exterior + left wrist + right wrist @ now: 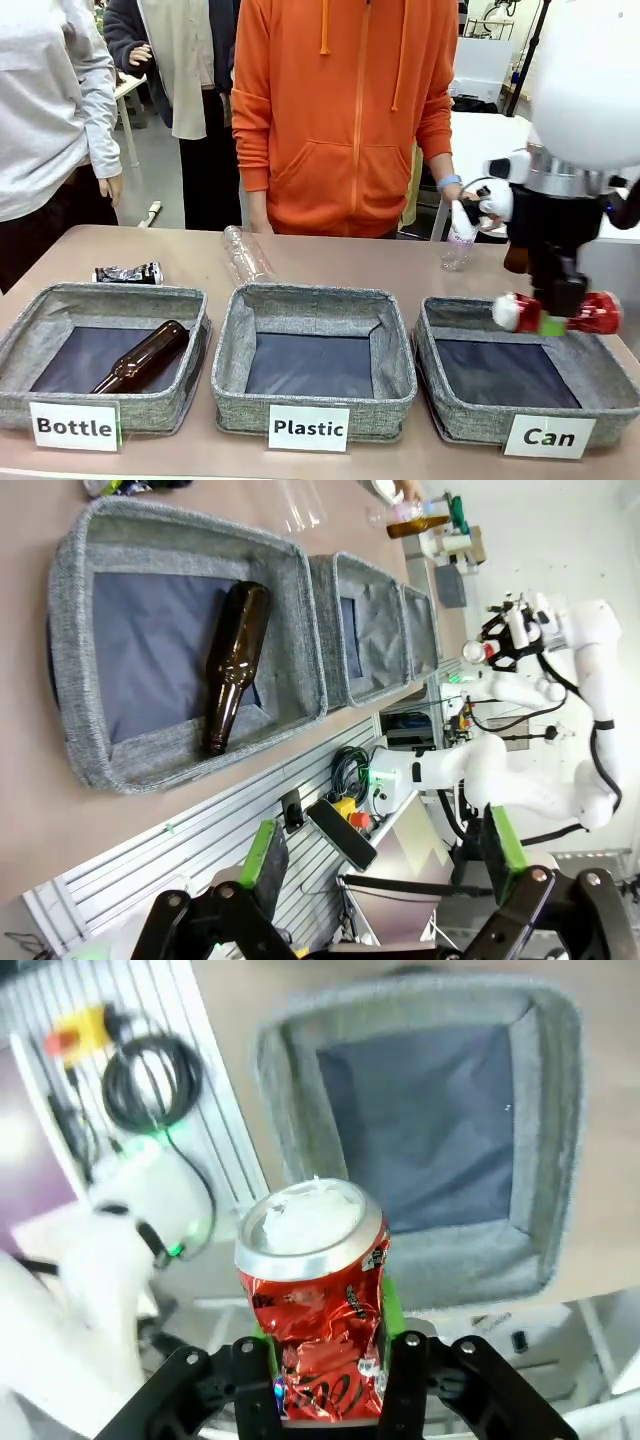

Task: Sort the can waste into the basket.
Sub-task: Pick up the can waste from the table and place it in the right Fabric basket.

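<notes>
The grey basket [470, 418] labelled "Can" stands at 4 o'clock on the table [400, 265]. Over its far rim, near 1 o'clock, the right claw [556, 318] is clamped on the crushed red can [598, 312]. The left claw [382, 830] has its fingers spread and holds nothing. The silver-and-black can [128, 273] lies at 10 o'clock.

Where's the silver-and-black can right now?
In the front view the silver-and-black can lies on the table at the robot's left, just behind the Bottle basket, with a clear bottle to its right.
</notes>
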Controlling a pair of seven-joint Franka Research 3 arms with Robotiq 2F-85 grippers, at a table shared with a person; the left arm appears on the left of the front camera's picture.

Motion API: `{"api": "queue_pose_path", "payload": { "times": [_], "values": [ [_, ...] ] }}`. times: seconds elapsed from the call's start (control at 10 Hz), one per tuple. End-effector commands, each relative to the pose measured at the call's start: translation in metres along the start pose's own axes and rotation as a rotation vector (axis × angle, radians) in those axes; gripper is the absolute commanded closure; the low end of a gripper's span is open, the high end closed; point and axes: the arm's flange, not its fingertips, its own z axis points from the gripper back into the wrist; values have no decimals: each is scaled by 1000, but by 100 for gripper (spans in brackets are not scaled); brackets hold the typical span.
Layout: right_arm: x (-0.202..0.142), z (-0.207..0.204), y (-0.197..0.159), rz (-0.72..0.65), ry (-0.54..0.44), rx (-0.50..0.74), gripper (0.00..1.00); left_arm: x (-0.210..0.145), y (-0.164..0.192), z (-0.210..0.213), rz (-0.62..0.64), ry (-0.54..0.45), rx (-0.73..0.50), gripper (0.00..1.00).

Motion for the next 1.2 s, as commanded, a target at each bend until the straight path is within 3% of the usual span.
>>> {"api": "queue_pose_path", "payload": {
  "times": [0.0, 0.2, 0.8, 0.9, 1.0, 1.1],
  "values": [
    [-35, -5, 6, 105, -18, -73, 100, -3, 0, 1, 6, 0, 3, 0],
    [-49, -12, 9, 126, -103, -88, 100, -3, 0, 1, 6, 0, 3, 0],
    [-50, -19, -5, 134, -175, -204, 100, -3, 0, 1, 6, 0, 3, 0],
    [-50, -19, -8, 124, -189, -202, 30, -3, 0, 1, 6, 0, 3, 0],
    [-50, -21, -10, 126, -179, -223, 0, -3, 0, 1, 6, 0, 3, 0],
    [-50, -21, -10, 123, -178, -222, 0, -3, 0, 1, 6, 0, 3, 0]
  ]
}}
